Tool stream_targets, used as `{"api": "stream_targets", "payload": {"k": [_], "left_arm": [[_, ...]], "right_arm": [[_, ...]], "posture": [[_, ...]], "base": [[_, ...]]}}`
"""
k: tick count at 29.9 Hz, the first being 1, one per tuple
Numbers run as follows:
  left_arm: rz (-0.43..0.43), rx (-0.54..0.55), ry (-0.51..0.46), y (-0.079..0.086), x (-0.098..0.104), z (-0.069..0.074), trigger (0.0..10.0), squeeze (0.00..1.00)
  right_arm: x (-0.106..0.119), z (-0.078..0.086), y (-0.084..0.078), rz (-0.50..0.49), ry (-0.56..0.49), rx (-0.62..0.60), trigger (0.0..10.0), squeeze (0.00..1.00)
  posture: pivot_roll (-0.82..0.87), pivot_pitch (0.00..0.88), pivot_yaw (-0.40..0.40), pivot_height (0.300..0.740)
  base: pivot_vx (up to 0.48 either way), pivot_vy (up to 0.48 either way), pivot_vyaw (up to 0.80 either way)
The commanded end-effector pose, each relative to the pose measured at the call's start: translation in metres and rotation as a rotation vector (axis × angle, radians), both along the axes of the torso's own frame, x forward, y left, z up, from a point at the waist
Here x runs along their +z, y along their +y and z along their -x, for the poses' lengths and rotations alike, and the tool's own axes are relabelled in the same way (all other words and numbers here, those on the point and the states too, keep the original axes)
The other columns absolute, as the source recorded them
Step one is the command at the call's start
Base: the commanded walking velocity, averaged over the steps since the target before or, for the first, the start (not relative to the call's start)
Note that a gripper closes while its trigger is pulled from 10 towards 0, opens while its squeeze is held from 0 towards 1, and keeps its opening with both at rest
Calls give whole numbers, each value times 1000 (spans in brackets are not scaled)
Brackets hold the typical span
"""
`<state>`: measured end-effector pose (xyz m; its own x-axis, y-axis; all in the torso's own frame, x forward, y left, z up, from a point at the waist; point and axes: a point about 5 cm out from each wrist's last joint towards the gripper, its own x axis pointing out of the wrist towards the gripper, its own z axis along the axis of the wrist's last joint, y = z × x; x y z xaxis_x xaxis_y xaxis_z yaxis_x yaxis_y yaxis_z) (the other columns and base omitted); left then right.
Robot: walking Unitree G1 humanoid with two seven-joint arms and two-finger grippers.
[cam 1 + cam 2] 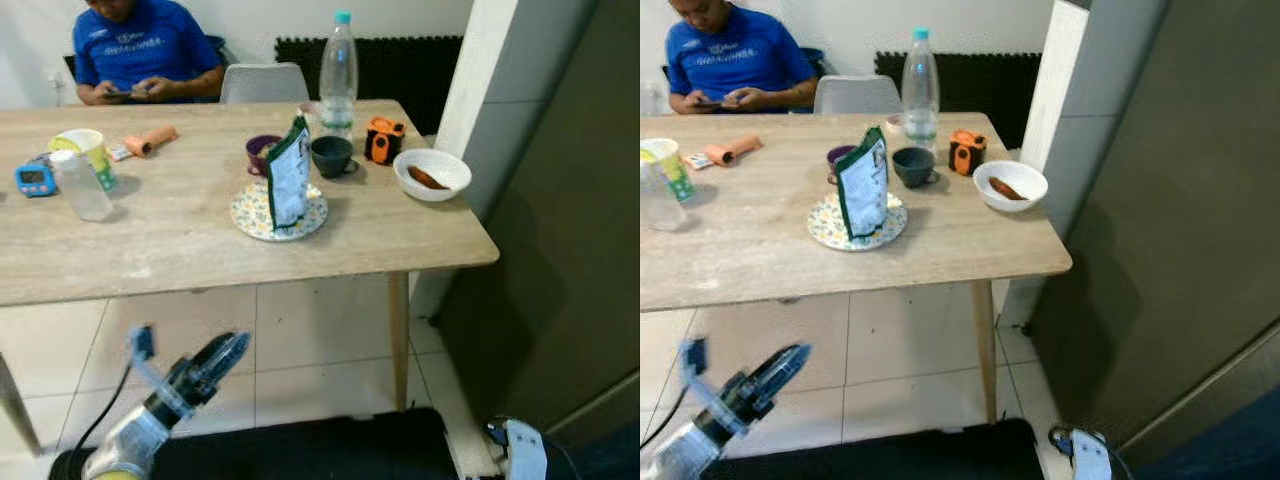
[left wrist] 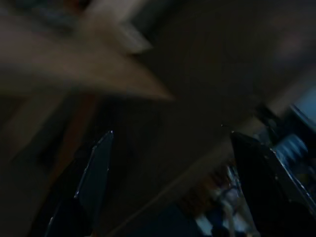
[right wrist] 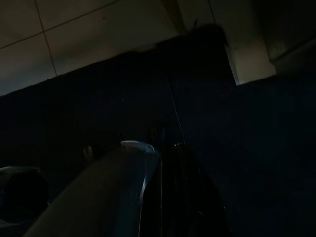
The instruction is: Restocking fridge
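Note:
My left gripper point(image 1: 233, 350) hangs low in front of the wooden table point(image 1: 180, 245), over the tiled floor. In the left wrist view its two black fingers point(image 2: 94, 177) stand wide apart with nothing between them. A green pouch point(image 1: 288, 178) stands upright on a patterned plate point(image 1: 248, 216) near the table's middle. Behind it are a clear water bottle point(image 1: 338, 75), a dark cup point(image 1: 331, 155) and a purple cup point(image 1: 261, 150). A tall dark grey fridge side point(image 1: 570, 230) rises on the right. My right arm point(image 1: 522, 448) hangs idle; in the dark right wrist view the right gripper point(image 3: 163, 146) looks shut and empty.
A person in a blue shirt point(image 1: 140, 45) sits at the table's far side. A white bowl point(image 1: 408, 175), an orange gadget point(image 1: 383, 139), a clear tumbler point(image 1: 82, 186), a yellow-green cup point(image 1: 88, 148) and a blue timer point(image 1: 34, 180) are on the table. A white pillar point(image 1: 480, 90) stands by its right end.

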<state>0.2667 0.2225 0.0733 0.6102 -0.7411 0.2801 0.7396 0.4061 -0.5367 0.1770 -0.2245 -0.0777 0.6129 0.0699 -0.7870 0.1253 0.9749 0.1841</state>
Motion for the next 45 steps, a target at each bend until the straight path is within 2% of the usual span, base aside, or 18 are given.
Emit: {"api": "stream_targets", "payload": {"k": [1, 3, 4, 7, 10, 12, 16, 25, 29, 33, 38, 40, 43, 45], "left_arm": [[-10, -47, -82, -9, 18, -9, 10000, 0], [-14, -56, -100, -10, 22, -11, 10000, 0], [-78, 36, -161, -11, 39, -34, 10000, 0], [-93, 72, -174, -12, 44, -42, 10000, 0], [-124, 215, -256, -22, 73, -69, 10000, 0], [-137, 280, -293, -31, 90, -79, 10000, 0], [-173, 358, -324, -43, 109, -93, 10000, 0], [-296, 454, -375, -47, 124, -106, 10000, 0], [-419, 534, -450, -47, 141, -113, 10000, 0], [-466, 569, -505, -49, 152, -116, 10000, 0], [-473, 577, -520, -50, 155, -116, 10000, 0], [-535, 603, -607, -61, 172, -120, 10000, 0], [-535, 603, -607, -61, 172, -120, 10000, 0], [-549, 611, -638, -66, 179, -122, 10000, 0]], "right_arm": [[-2, 4, 0, 6, 17, 11, 10000, 0], [-2, 3, 1, 5, 17, 13, 10000, 0], [-1, 0, 4, 5, 9, 36, 10000, 0], [0, -2, 5, 6, 6, 46, 10000, 0], [4, -11, 9, 6, -21, 77, 10000, 0], [5, -14, 11, -1, -38, 84, 10000, 0], [4, -13, 16, -11, -43, 97, 10000, 0], [-2, -1, 19, -28, -31, 94, 10000, 0], [-8, 15, 19, -41, -7, 79, 10000, 0], [-10, 20, 20, -48, -7, 76, 10000, 0], [-10, 21, 21, -51, -9, 74, 10000, 0], [-12, 25, 25, -66, -12, 74, 10000, 0], [-12, 25, 25, -66, -12, 74, 10000, 0], [-13, 27, 27, -72, -13, 77, 10000, 0]], "posture": [[-70, 45, -48, 740], [-73, 45, -46, 740], [-76, 60, -40, 740], [-76, 60, -40, 740], [-83, 133, -35, 740], [-81, 162, -32, 740], [-77, 207, -16, 740], [-90, 283, 3, 740], [-92, 347, 21, 740], [-95, 377, 34, 740], [-95, 377, 34, 740], [-89, 427, 53, 740], [-89, 427, 53, 740], [-88, 436, 56, 740]], "base": [[0, 0, 0], [0, 0, 0], [0, 0, 0], [0, 0, 0], [0, 0, 0], [0, 0, 0], [0, 0, 0], [0, 0, 0], [0, 0, 0], [0, 0, 0], [0, 0, 0], [0, 0, 0], [0, 0, 0], [0, 0, 0]]}}
